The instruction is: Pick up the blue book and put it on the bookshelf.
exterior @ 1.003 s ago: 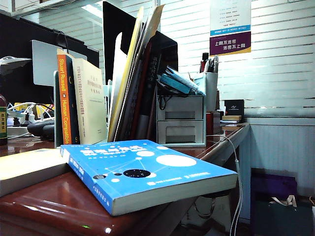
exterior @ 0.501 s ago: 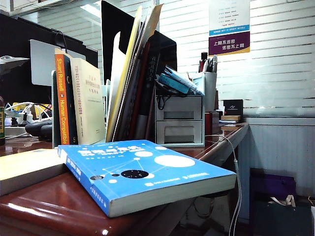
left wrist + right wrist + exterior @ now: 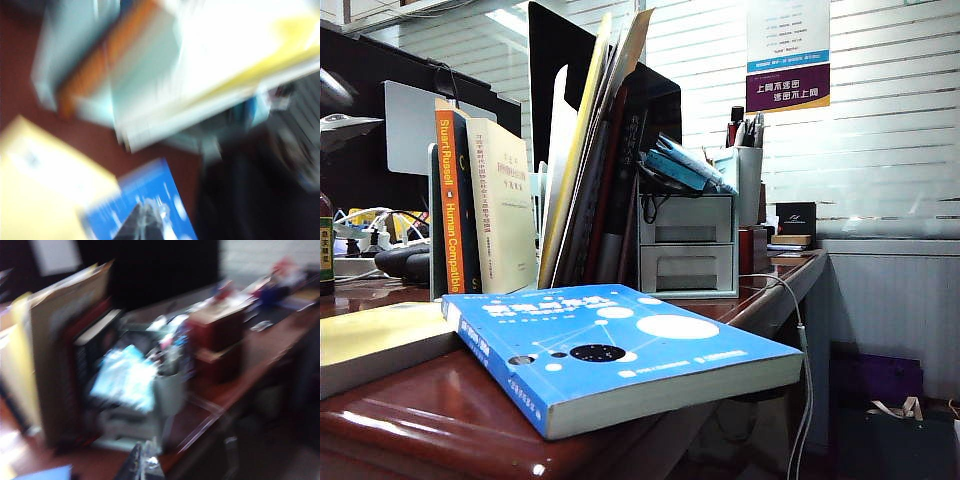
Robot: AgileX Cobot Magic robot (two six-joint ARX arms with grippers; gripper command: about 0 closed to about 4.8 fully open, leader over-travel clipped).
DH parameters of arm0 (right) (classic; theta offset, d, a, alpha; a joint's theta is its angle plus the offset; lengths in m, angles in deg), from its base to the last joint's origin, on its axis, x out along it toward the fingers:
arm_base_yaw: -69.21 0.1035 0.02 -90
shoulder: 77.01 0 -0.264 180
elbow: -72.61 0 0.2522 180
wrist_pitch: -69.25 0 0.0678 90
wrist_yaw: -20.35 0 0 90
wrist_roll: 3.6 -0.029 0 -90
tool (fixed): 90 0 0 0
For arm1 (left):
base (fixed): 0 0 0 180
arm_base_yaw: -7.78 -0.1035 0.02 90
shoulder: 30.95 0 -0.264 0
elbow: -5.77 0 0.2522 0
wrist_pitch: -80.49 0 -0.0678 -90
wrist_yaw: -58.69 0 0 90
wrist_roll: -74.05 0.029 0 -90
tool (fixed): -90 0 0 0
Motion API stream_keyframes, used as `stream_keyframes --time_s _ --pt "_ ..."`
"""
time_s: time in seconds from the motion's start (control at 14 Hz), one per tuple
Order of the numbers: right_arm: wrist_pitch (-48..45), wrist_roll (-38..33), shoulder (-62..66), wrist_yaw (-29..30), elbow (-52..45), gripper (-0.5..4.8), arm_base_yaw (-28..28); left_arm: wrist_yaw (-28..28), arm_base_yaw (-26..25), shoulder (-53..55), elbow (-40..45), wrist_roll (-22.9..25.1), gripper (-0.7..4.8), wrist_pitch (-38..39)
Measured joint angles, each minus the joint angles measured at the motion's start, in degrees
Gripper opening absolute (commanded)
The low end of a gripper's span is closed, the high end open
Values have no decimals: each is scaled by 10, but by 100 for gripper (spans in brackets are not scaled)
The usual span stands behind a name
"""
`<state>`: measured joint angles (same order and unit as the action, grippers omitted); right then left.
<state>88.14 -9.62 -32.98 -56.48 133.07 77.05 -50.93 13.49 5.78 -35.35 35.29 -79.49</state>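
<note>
Blue book (image 3: pixel 620 355): flat on counter (image 3: pixel 410 415), before bookshelf (image 3: pixel 685 245). Left tool (image 3: pixel 141 223), closed and empty, hovers over the book; right tool (image 3: pixel 145 462), also closed and empty, hovers beside bookshelf.

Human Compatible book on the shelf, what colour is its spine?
Orange with white lettering; the Human Compatible book shows best in the exterior view.

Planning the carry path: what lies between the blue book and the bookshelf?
Exterior view: only a bare strip of dark red desk separates the blue book from the bookshelf; nothing stands there.
</note>
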Motion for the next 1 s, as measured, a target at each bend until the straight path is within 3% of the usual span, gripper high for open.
stream_keyframes --time_s 0.07,0.14,0.21,0.43,0.64,1.0 --pt "-2 0 43 18 14 -1 17 -30 23 43 -10 -35 164 3" --pt "3 0 66 24 15 -1 36 -58 42 78 -18 -59 342 -10" --pt "4 0 94 32 21 -1 58 -75 63 107 -17 -78 444 -19" --pt "1 0 179 38 32 -1 115 -85 122 167 -17 -138 459 -21" --pt "-2 0 259 36 37 -1 129 -89 135 211 -17 -183 459 -22" --pt "-52 0 362 34 37 -1 128 -104 135 294 -17 -188 459 -22"
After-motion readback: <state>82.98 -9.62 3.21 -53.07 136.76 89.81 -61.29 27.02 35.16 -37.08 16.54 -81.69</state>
